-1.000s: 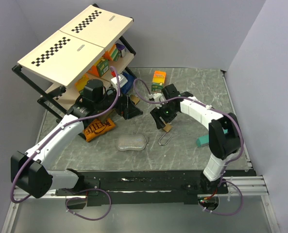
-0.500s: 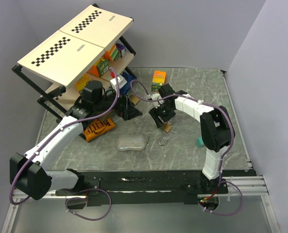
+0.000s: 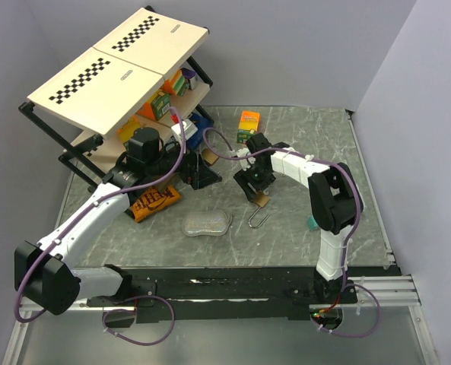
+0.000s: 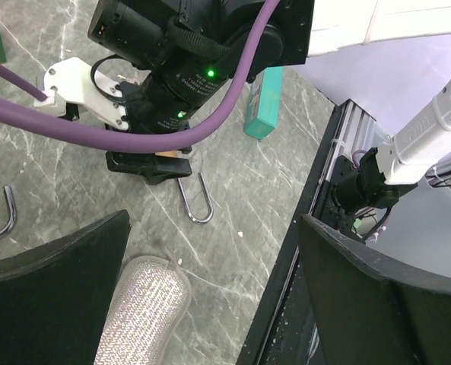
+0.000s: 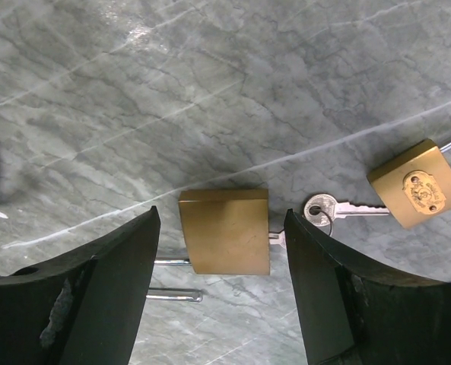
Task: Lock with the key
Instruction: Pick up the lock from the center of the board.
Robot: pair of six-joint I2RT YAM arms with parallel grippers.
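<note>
Grey marbled surface (image 3: 301,144), seen from above, with two wrist views. At the upper left of the frame stands a shelf rack (image 3: 119,72) with chequered panels. Below it the left arm (image 3: 96,213) reaches toward the centre; in its wrist view the left tool (image 4: 214,258) is spread wide and carries nothing. Further right, an orange bag (image 3: 154,200) and a silver pouch (image 3: 208,223) lie on the surface.

Right of centre, the right tool (image 5: 221,219) hangs directly over the brass padlock (image 5: 225,231). Its fingers (image 5: 111,289) are spread, one on each side of the lock body and apart from it. The shackle (image 3: 259,218) projects toward the lower edge of the overhead frame and appears unlatched. Just right of the lock in the right wrist view lies the key (image 5: 335,207), and beyond it a second padlock (image 5: 417,182). Whether the key is seated in either lock cannot be told. At the far right lies a teal object (image 3: 314,222).

Change over the last second: the elbow of the right arm (image 3: 328,199) has folded inward toward the frame centre, while its tool has stayed above the padlock. The left arm has hardly moved. Reading: the wrist is probably being squared to the lock body in preparation for a grasp; locking itself has not yet begun.
</note>
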